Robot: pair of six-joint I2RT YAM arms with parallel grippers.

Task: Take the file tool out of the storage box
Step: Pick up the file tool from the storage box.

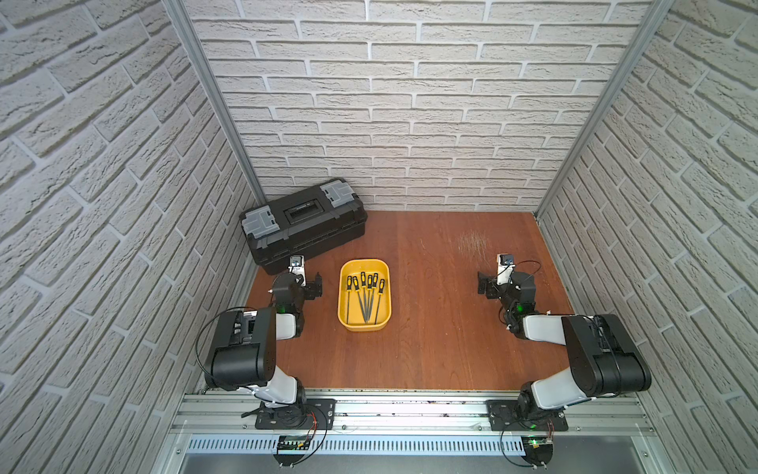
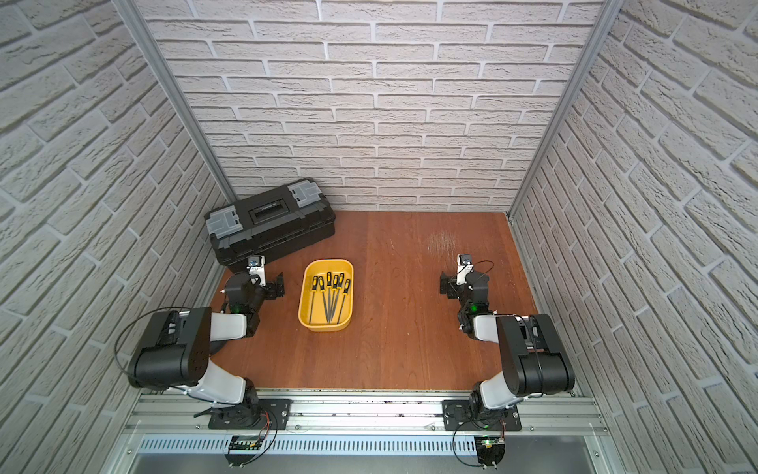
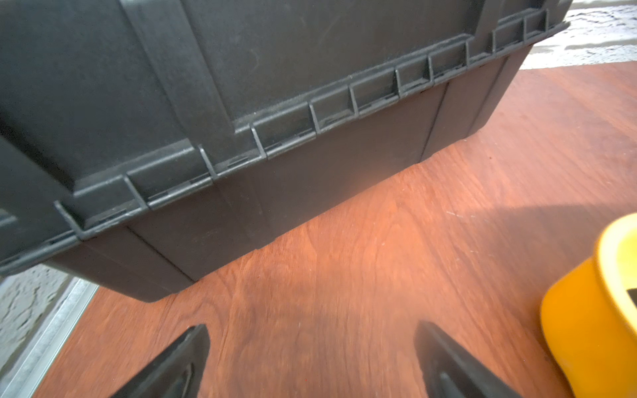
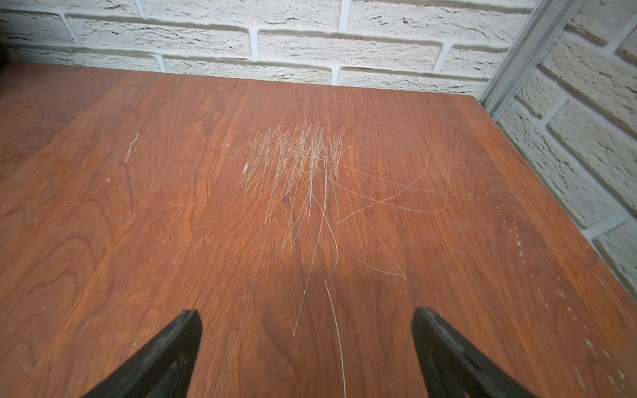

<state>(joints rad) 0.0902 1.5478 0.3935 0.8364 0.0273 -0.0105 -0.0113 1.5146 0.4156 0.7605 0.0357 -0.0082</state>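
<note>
Reaching in suits the left claw (image 1: 315, 286) — it hangs just beside the yellow storage box (image 1: 363, 327), jaws released and empty; the right claw (image 1: 485, 284), also released, is well apart. We would take the outermost file tool (image 1: 348, 301) by its handle, where the handles spread apart. Six slim files (image 1: 364, 297) lie fanned inside, black-and-yellow handles toward the far edge of the bench (image 1: 430, 349) — box left of centre.

Lighting: bright, even, overhead.
Top views: sharp at the storage box (image 1: 364, 326). The brick walls (image 1: 410, 102) bow further out from it, a wide-lens distortion.
Glare: white streak on the metal rail (image 1: 410, 406) nearer the camera than the storage box.
Left wrist view: broad soft shadow on the tabletop (image 3: 344, 293) between toolbox (image 3: 241, 86) and storage box, whose rim is overexposed and blurred.
Right wrist view: scratches (image 4: 300, 155) crisp.
</note>
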